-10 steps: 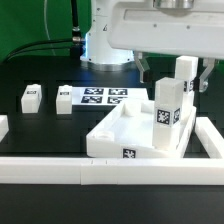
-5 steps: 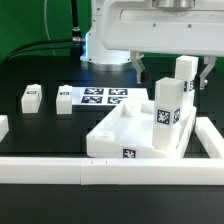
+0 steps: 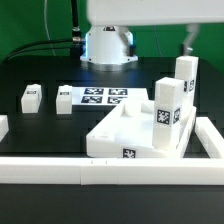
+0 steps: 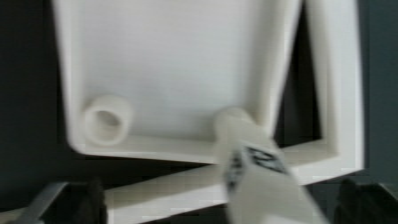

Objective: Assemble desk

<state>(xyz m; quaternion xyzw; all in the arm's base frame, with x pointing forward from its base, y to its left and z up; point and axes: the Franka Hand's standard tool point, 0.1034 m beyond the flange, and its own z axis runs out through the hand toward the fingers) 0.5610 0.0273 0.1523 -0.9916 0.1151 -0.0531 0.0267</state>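
- Hanging well above the tray (image 3: 105, 143), the pincer (image 4: 205, 203) is wide open and grips nothing. Its two dark fingertips (image 4: 43, 203) show far apart in the wrist view.
- The exterior view's frame cuts off most of the pincer. Both grey fingers show there, the right one above the far leg (image 3: 186, 78) and clear of it.
- Straight below the pincer, between its fingertips, an upright leg (image 4: 260, 170) rises from a corner of the tray and touches neither tip. Whether it is the far leg or the near leg (image 3: 167, 112) cannot be told.
- Beside that leg, along the same edge of the tray, is an empty round socket (image 4: 107, 122).
- The tray, the desk's main part, lies rim up on the black tabletop (image 3: 45, 130) beneath the pincer. It sits near both the front rail (image 3: 100, 172) and the side rail (image 3: 212, 135).
- The near leg and the far leg stand upright in the tray on the exterior view's right, one behind the other, and each carries a tag.
- Well away from the pincer, toward the exterior view's left, the first loose leg (image 3: 30, 97) and the second loose leg (image 3: 64, 99) rest on the tabletop, apart from each other.
- The marker board (image 3: 103, 98) lies flat just beside the second loose leg, on the tray's side of it.
- The arm base (image 3: 108, 45) stands behind the marker board.
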